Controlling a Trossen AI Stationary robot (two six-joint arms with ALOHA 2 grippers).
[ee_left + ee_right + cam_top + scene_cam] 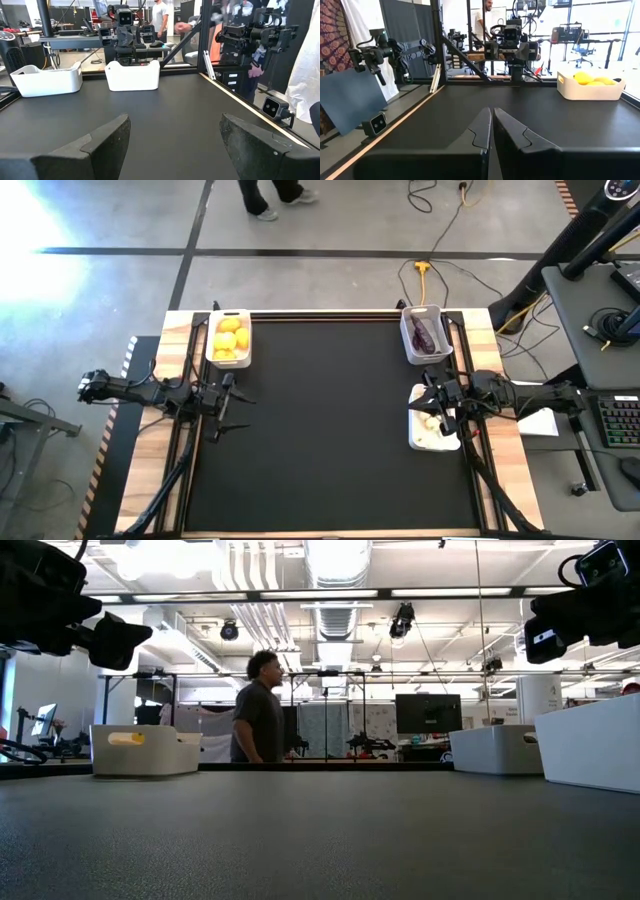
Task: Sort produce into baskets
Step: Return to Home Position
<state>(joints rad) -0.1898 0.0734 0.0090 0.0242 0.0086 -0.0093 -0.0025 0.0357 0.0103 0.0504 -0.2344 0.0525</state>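
Observation:
Three white baskets stand on the black mat. The far-left basket [228,338] [590,86] holds yellow fruits [229,340]. The far-right basket [426,334] [47,80] holds a dark purple eggplant piece [427,335]. The right-edge basket [434,430] [132,75] holds white garlic bulbs [431,423]. My left gripper [232,395] [172,142] hovers level at the left edge, open, with nothing between its fingers. My right gripper [426,402] [491,131] is shut and empty, level above the garlic basket's far end.
The mat's middle [330,420] lies bare between the two arms. Wooden strips and black rails [185,430] border the mat. A person [260,708] stands beyond the far edge. A yellow cable [425,275] lies on the floor behind the table.

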